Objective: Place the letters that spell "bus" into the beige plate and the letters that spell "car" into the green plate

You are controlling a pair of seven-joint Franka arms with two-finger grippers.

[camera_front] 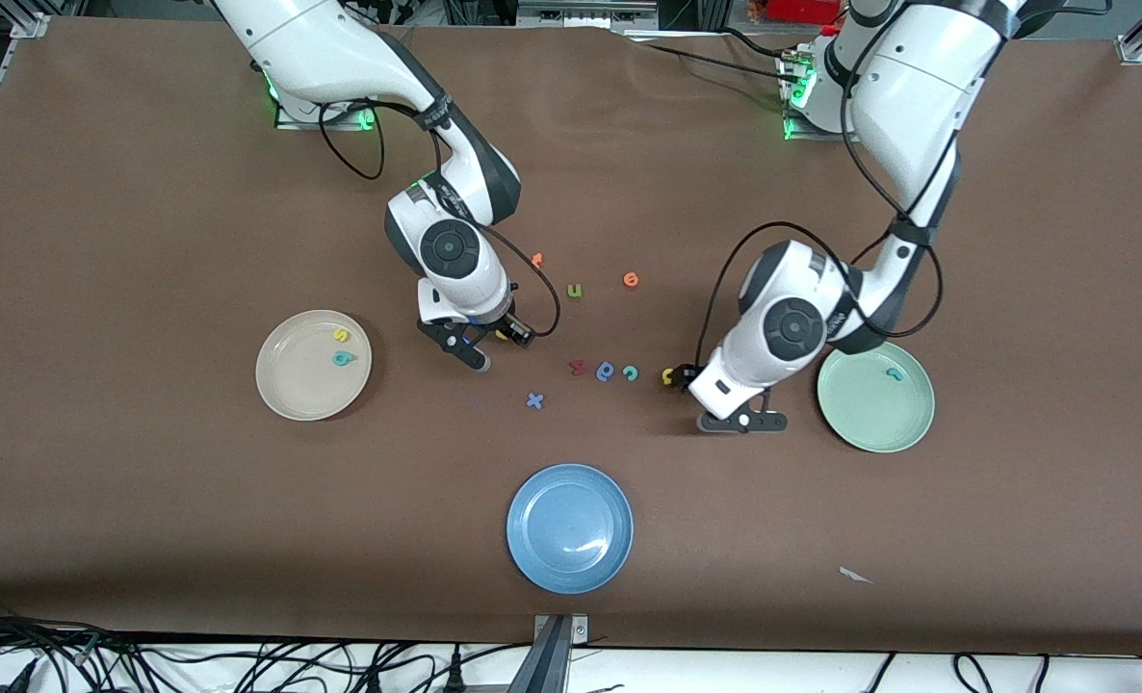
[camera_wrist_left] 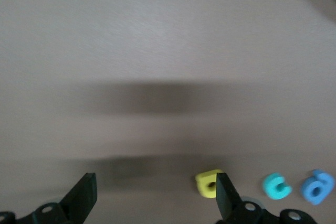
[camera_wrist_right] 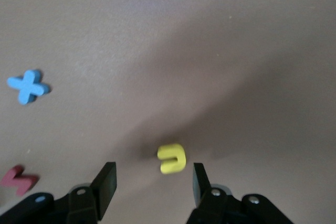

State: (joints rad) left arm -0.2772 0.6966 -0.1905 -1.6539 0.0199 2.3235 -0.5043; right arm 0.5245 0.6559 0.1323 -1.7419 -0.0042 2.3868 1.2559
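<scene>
Letters for "bus" are partly sorted: a yellow s (camera_front: 341,335) and a teal b (camera_front: 343,358) are already seen in the beige plate (camera_front: 287,395). The yellow u (camera_wrist_right: 172,159) is straddled on the table by the right gripper (camera_wrist_right: 152,179), fingers partway apart, nothing gripped yet. Further along, a yellow a (camera_wrist_left: 208,182) sits by the wide-open left gripper (camera_wrist_left: 155,195), likely next. One teal letter (camera_front: 895,373) lies in the green plate (camera_front: 869,433). No brand writing is readable.
</scene>
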